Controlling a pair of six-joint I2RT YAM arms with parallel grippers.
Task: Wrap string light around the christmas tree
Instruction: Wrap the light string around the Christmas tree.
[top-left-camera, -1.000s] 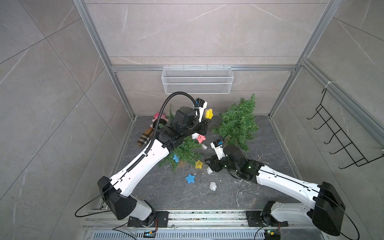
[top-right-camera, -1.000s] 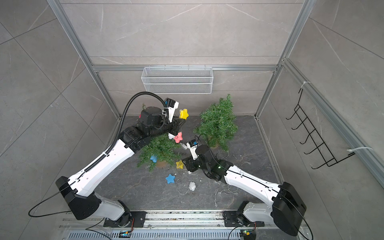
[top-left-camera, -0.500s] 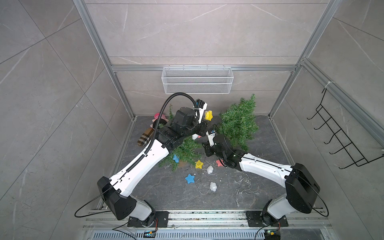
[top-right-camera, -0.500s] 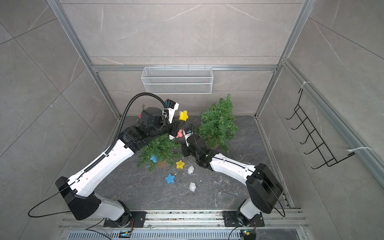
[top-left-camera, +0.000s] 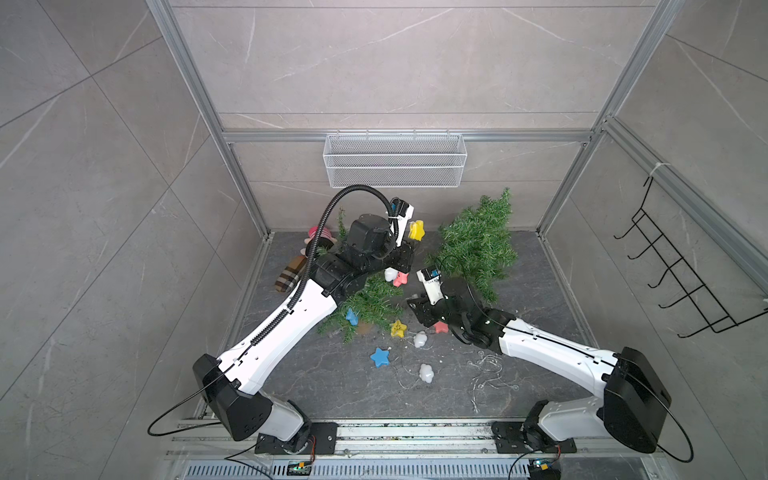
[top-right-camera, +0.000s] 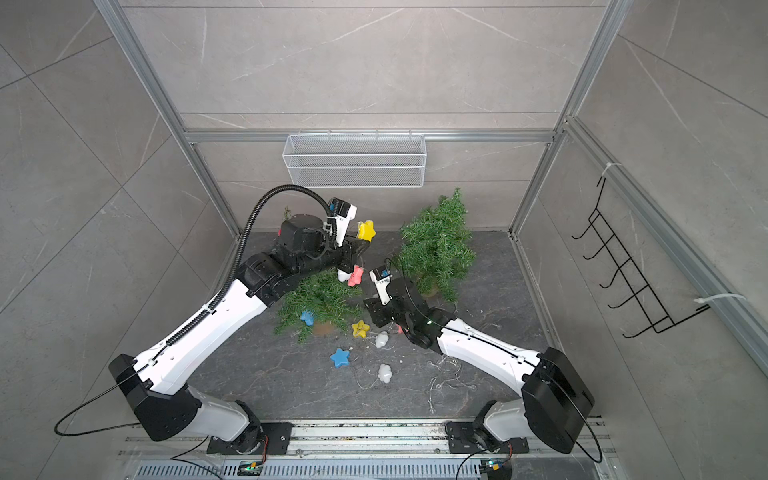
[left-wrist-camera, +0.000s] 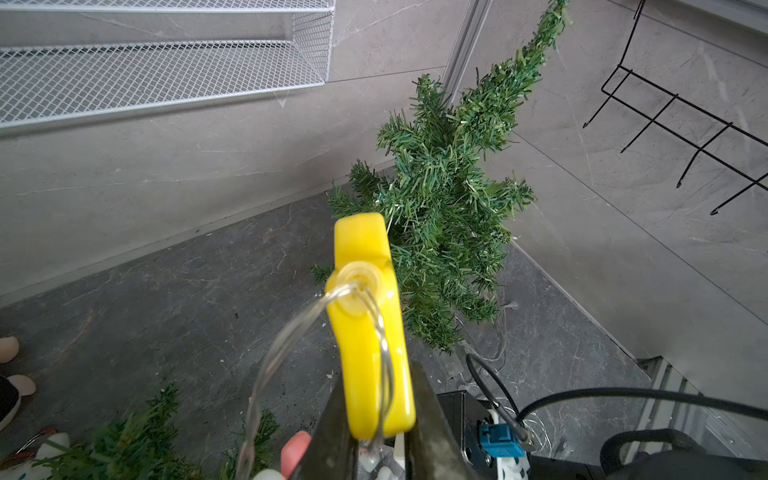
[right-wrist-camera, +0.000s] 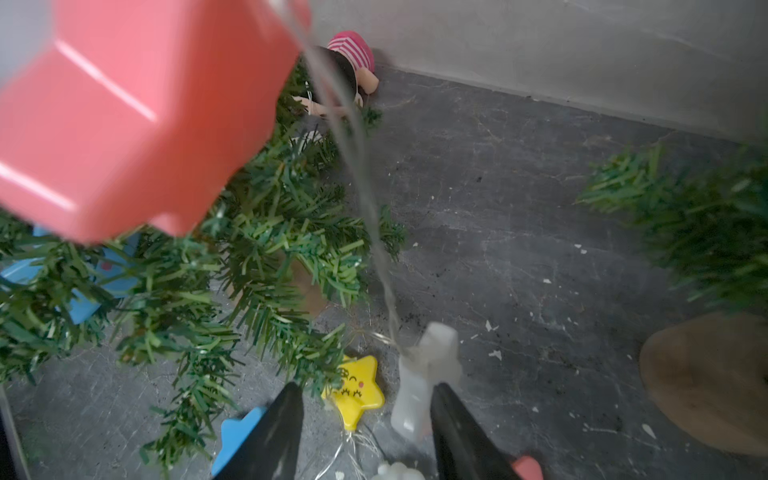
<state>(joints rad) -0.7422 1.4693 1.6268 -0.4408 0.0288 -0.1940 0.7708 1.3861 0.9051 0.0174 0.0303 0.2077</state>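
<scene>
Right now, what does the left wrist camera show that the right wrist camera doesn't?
Only the left wrist view: the left gripper shut on a yellow star light, plus the mesh basket and black hook rack on the walls. Only the right wrist view: the right gripper, jaws open, with a smiling yellow star and a blue star on the floor. Both: the upright tree, the toppled tree and the light wire.

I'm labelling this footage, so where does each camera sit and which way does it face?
Top views: high over the front, looking down at the floor; left arm and right arm show whole.
Left wrist: faces the standing tree; its jaws show, shut on a yellow star.
Right wrist: looks down at the fallen tree; its open jaws show.
Shared: both wrist views catch the light wire.
</scene>
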